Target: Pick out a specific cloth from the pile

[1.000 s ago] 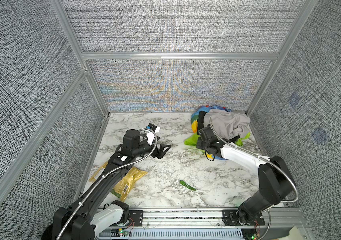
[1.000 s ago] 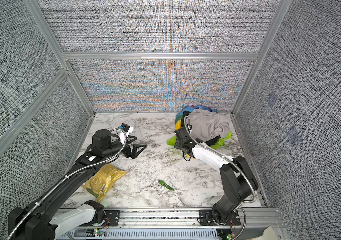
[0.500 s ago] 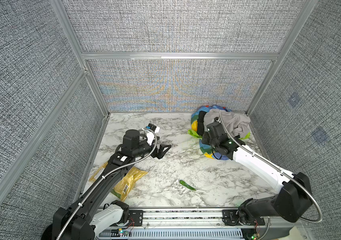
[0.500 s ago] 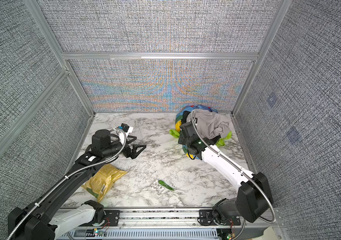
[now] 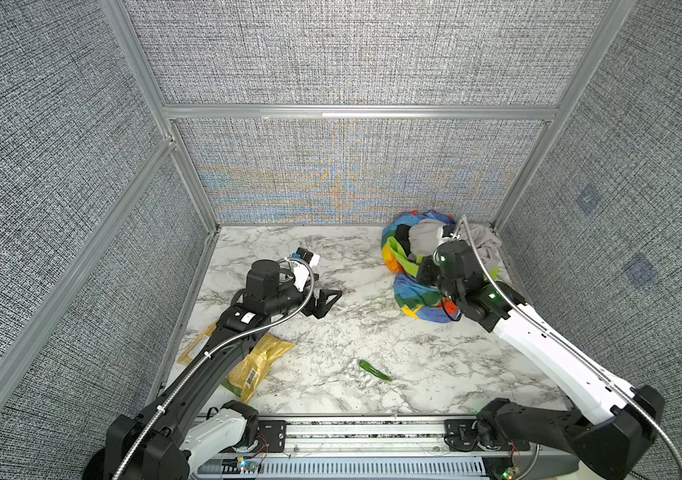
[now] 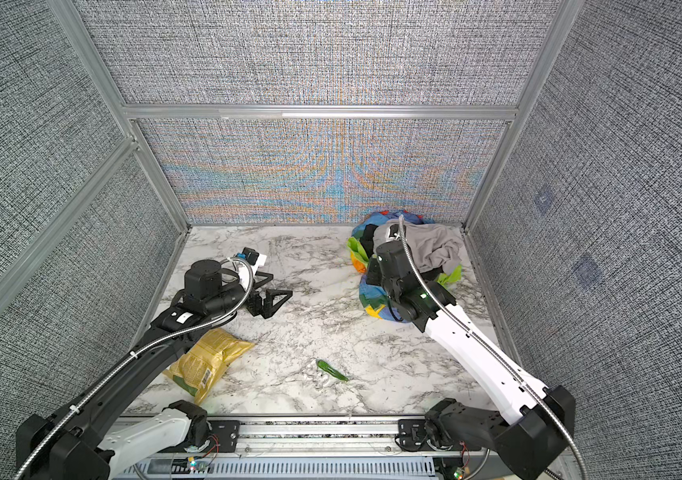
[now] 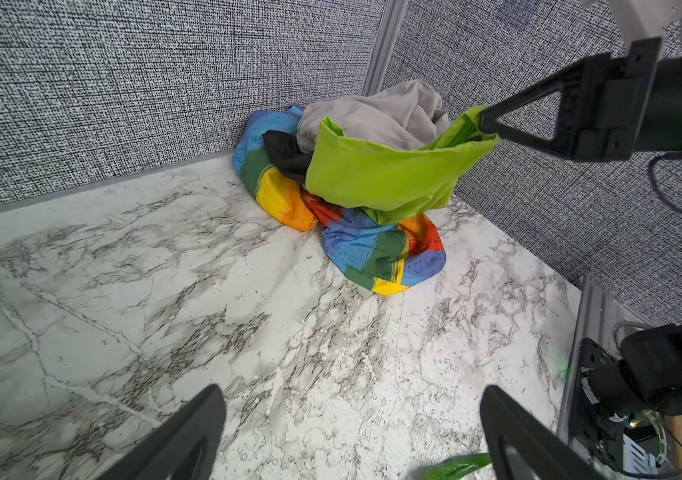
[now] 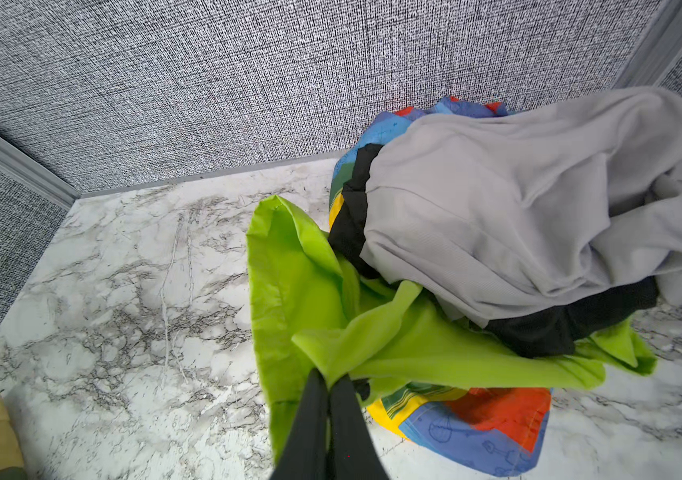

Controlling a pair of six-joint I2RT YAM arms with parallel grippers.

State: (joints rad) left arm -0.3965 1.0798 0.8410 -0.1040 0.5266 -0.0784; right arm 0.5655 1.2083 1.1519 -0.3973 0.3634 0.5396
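The pile of grey, black and rainbow-striped garments lies in the far right corner. The lime-green cloth comes out from under the grey and black pieces. My right gripper is shut on a bunched fold of this cloth and holds it stretched above the marble, as the left wrist view shows at the fingertips. Part of the cloth stays trapped under the pile. My left gripper stands open over bare marble left of centre, well apart from the pile.
A yellow snack bag lies under my left arm near the front left. A small green pod lies front centre. Grey fabric walls with metal posts close in the table; a metal rail runs along the front.
My right gripper has risen and moved back toward the right with the green cloth, lifting its edge off the marble. The left arm has not moved.
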